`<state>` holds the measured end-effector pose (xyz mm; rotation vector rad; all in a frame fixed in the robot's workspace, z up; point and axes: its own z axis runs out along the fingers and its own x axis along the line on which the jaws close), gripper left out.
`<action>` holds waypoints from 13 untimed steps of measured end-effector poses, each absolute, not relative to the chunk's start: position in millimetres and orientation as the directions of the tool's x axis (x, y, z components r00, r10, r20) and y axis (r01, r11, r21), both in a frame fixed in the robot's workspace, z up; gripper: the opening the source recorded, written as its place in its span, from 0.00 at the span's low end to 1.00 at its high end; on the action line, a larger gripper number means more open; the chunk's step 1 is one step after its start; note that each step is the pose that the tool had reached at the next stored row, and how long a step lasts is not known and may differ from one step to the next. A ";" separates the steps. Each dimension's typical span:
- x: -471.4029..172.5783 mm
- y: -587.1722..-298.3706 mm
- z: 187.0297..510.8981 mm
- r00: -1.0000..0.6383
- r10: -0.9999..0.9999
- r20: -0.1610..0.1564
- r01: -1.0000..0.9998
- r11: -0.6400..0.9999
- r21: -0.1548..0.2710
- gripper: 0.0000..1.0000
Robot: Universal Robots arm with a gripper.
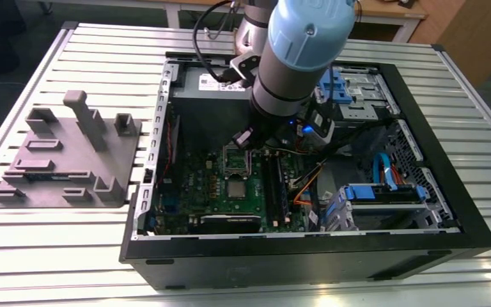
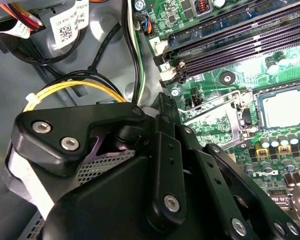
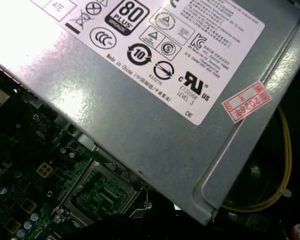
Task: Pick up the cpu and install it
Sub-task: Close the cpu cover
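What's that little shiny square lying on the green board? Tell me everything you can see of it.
That is the cpu, a small, thin square chip with a pale silver-grey metal top. It lies flat on the green circuit board inside the open computer case, in the open socket. In the second wrist view a dark rim borders it. Nothing rests on it.

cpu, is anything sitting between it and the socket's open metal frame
Nothing visible does. In the exterior view the small silver-grey square cpu lies flat in the socket on the green circuit board, right beside the socket's open metal frame.
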<state>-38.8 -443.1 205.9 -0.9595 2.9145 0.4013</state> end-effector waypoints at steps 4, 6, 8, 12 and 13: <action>-38.8 -443.1 204.0 -0.804 -0.582 -0.125 -0.594 0.771 0.230 0.10; -38.8 -443.1 202.8 -0.803 -0.583 -0.125 -0.595 0.770 0.230 0.10; -38.8 -443.2 202.0 -0.800 -0.587 -0.125 -0.599 0.767 0.230 0.10; -38.7 -443.1 201.7 -0.792 -0.598 -0.121 -0.609 0.761 0.225 0.10; -38.8 -443.1 201.7 -0.792 -0.600 -0.117 -0.610 0.762 0.220 0.10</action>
